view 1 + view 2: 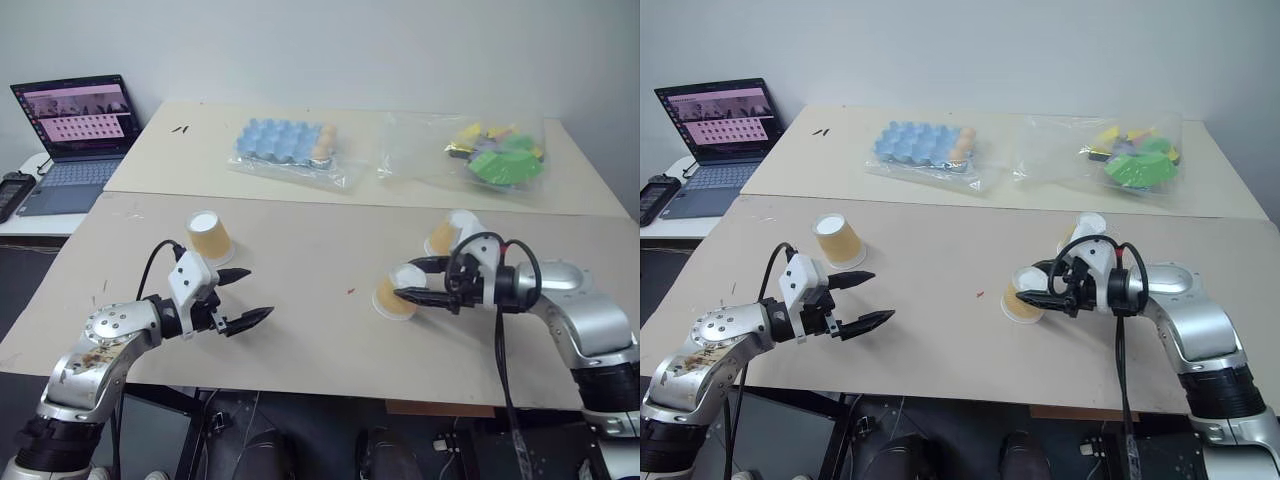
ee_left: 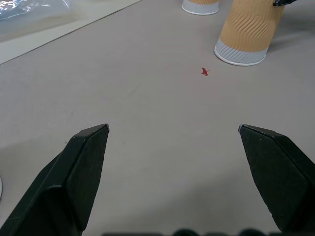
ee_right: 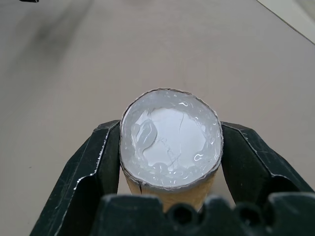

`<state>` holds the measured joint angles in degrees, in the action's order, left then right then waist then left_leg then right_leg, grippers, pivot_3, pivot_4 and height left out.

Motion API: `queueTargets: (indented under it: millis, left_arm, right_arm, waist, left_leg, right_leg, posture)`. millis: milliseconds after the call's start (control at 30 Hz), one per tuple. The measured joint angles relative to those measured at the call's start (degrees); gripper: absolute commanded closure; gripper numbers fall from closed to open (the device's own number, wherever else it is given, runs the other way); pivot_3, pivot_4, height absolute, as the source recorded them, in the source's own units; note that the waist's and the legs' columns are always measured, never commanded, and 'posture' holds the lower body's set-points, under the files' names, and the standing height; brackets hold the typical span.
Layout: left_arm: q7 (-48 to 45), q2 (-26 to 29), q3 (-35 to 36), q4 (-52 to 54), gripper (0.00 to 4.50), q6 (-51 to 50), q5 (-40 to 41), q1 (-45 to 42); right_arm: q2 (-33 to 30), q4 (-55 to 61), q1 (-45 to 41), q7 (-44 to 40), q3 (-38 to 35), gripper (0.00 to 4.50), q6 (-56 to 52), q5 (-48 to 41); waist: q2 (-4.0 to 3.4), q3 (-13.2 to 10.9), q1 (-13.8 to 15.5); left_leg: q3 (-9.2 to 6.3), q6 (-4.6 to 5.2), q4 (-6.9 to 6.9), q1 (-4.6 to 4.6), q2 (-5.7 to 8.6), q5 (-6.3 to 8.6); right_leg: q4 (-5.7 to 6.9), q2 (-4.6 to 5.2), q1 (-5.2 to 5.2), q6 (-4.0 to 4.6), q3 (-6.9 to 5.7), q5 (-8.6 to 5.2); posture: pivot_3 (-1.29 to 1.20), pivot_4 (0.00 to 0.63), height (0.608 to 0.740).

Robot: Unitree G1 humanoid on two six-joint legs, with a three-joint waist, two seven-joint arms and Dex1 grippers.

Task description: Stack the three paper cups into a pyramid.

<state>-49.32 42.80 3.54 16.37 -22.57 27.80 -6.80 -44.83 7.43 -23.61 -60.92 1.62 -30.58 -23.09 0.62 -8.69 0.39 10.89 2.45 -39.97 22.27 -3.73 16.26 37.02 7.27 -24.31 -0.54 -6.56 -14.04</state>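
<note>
Three tan-orange paper cups are on the beige table, all upside down. One cup stands alone at the left, just beyond my left gripper, which is open and holds nothing. My right gripper is shut on a second cup. In the right wrist view both black fingers press the sides of that cup, whose white base faces the camera. Its wide rim is down at the tabletop. The third cup sits just behind the right gripper.
A blue tray of small cups in clear plastic and a bag of green and coloured pieces lie on the far table. An open laptop is at the far left. A small red mark lies between the grippers.
</note>
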Motion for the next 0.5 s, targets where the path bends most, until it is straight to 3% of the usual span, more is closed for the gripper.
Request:
queueTargets:
  millis: [267, 500]
  left_arm:
    - [0.71, -0.09, 0.34, -0.15, 0.00, -0.34, -0.09, 0.00]
    - [1.17, -0.83, -0.04, -0.32, 0.00, -1.16, -0.70, -0.95]
  right_arm:
    - [4.94, -3.42, -10.56, 0.04, 3.20, 1.84, 0.00, 0.59]
    - [18.89, -15.06, -27.04, -3.25, 13.20, 1.84, 1.84, 4.03]
  waist:
    - [0.00, 0.00, -1.02]
    - [0.00, 0.00, -1.67]
  left_leg:
    - [0.01, 0.00, -0.03, -0.02, -0.02, 0.00]
    - [0.11, -0.04, -0.01, 0.01, -0.02, -0.02]
  right_leg:
    - [0.06, -0.01, -0.01, 0.00, 0.01, 0.00]
    - [0.10, -0.11, -0.08, 0.02, -0.01, 0.01]
  posture:
    - [0.00, 0.150, 0.733]
    - [0.00, 0.150, 0.733]
